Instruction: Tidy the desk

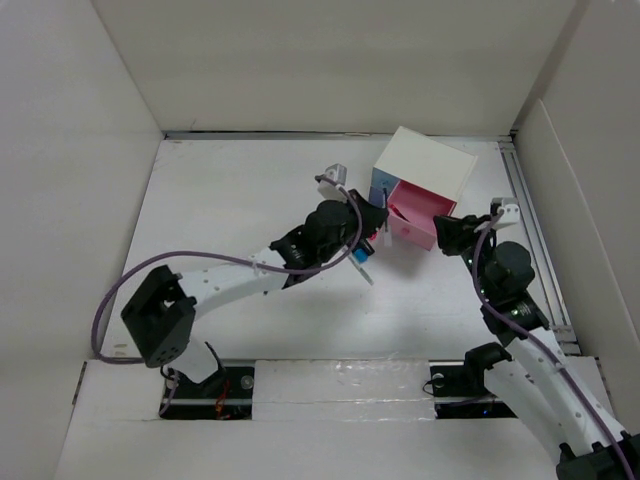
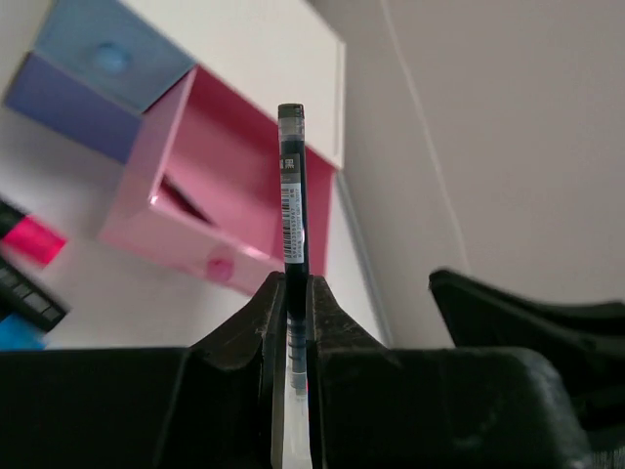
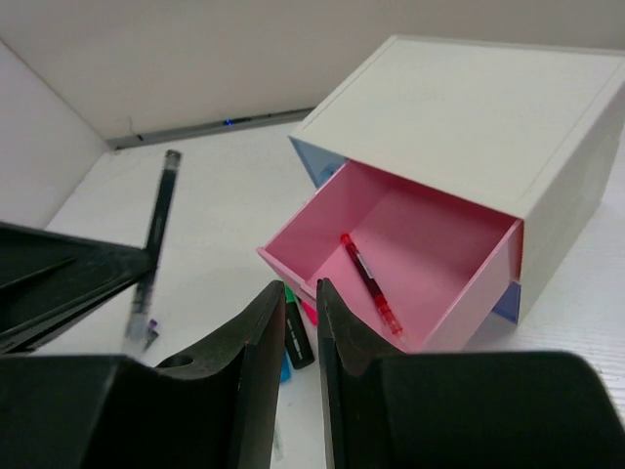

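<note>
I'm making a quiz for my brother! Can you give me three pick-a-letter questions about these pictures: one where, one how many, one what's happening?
1. Where is the red pen? A in a cup; B in the pink drawer; C under a book.
2. How many pens lie in that drawer? A one; B three; C five.
3. What is the left tool doing? A open; B shut on a spoon; C shut on the black pen.
Answers: B, it lies inside; A, only it shows there; C, the pen stands clamped in it.

Matte-white desk (image 1: pixel 230 215), white box (image 1: pixel 428 163), pink drawer (image 3: pixel 410 230), blue drawer (image 2: pixel 107 59), red pen (image 3: pixel 369 281), black pen (image 2: pixel 292 195) with white barcode label
</note>
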Controlling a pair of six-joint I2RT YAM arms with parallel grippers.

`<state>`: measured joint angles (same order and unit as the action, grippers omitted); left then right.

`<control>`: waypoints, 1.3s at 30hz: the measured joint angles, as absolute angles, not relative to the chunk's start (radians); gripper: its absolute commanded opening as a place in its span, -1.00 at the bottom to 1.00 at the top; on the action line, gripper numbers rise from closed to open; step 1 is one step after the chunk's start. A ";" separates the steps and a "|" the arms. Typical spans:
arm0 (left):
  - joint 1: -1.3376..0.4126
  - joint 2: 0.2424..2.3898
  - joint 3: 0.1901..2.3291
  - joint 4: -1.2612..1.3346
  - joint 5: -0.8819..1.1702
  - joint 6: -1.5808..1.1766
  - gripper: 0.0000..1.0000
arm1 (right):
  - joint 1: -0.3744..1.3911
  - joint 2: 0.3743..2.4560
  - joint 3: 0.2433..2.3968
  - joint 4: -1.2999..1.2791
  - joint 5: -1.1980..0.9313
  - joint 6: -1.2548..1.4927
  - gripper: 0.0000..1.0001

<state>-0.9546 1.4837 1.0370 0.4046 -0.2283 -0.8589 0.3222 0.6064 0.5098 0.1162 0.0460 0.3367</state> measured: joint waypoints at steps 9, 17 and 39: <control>-0.941 1.836 1.316 0.603 -0.181 -0.960 -1.00 | 0.323 0.511 0.510 0.105 0.118 0.341 -0.49; -0.945 1.951 1.369 0.666 -0.229 -0.997 -1.00 | 0.322 0.508 0.509 0.093 0.128 0.342 -0.49; -0.986 2.103 1.459 0.726 -0.429 -0.974 -0.89 | 0.322 0.507 0.509 0.085 0.127 0.344 -0.48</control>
<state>-0.9863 2.1029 1.4593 0.7258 -0.4290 -0.9741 0.3222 0.5068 0.5095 0.0849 0.1272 0.3443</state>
